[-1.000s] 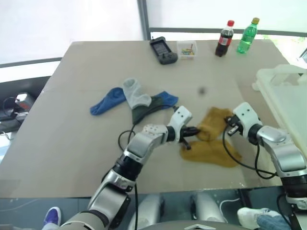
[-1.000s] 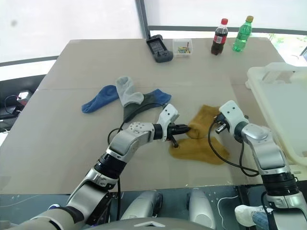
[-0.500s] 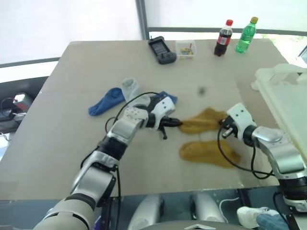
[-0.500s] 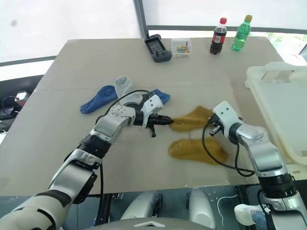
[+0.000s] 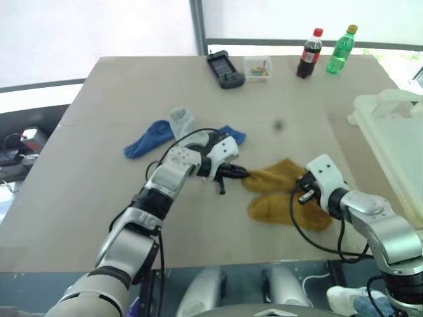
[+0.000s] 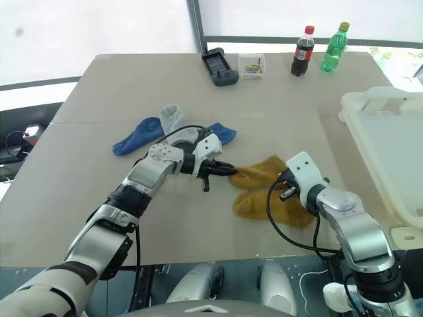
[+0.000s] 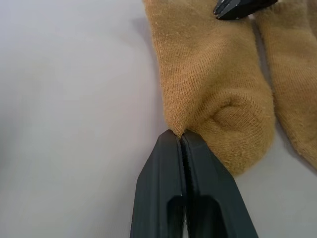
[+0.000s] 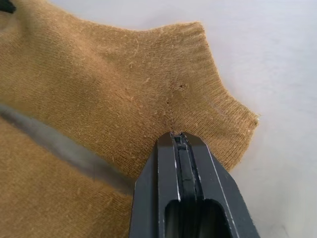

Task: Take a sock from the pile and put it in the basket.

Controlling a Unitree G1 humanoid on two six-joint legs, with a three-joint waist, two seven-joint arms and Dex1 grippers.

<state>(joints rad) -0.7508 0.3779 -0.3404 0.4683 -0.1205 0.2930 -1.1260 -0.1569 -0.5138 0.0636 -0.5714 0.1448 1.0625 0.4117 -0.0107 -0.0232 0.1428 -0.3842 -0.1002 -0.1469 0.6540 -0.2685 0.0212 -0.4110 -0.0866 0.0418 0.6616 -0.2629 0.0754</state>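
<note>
Mustard-yellow sock (image 5: 274, 176) lies mid-table, right of the pile (image 5: 173, 132); I see my left gripper (image 7: 181, 135) and right gripper (image 8: 177, 134) each pinching one end; basket (image 5: 396, 139) far right

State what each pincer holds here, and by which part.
Both pinch the same mustard sock: the left pincer at its toe end, the right pincer on the fabric near its cuff.

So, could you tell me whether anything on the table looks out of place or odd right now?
Two mustard-yellow socks lie apart from the pile, and both the left gripper and the right gripper pinch the same one, at opposite ends.
</note>
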